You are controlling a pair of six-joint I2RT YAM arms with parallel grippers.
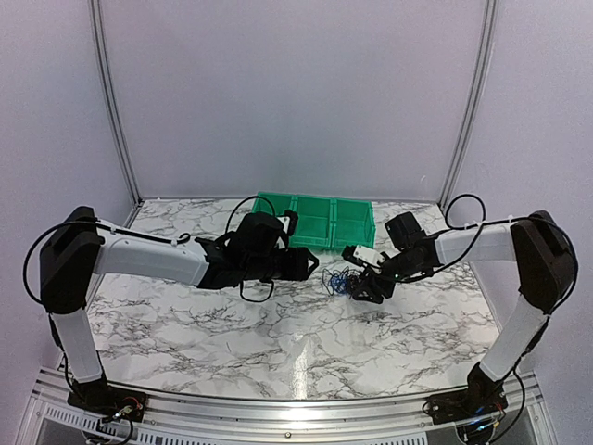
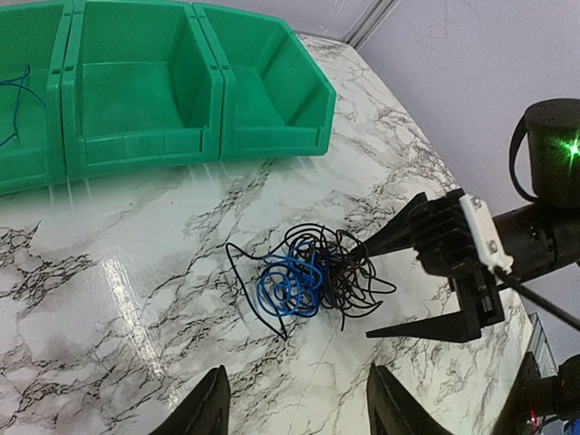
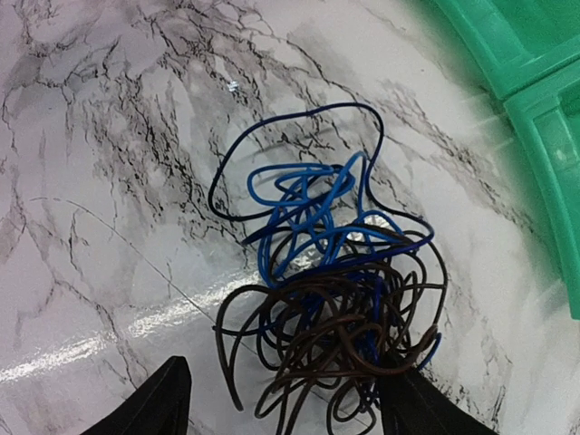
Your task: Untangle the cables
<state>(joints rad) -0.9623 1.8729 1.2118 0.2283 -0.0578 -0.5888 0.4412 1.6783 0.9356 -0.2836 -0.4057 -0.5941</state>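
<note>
Top: cables in one knotted clump, green bins at its 12 o'clock.
Left wrist: left gripper part open, empty; right gripper at clump's 3 o'clock, spread wide, upper tip touching wires.
Right wrist: clump between its fingers, ungripped — untangling nearly all left.

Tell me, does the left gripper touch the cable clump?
Apart. The left wrist view shows bare tabletop between the left gripper and the cable clump.

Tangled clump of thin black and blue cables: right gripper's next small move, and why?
Probably close the right gripper: its open jaws straddle the edge of the tangled clump of thin black and blue cables, nothing gripped yet; the left gripper hovers open, empty.
</note>
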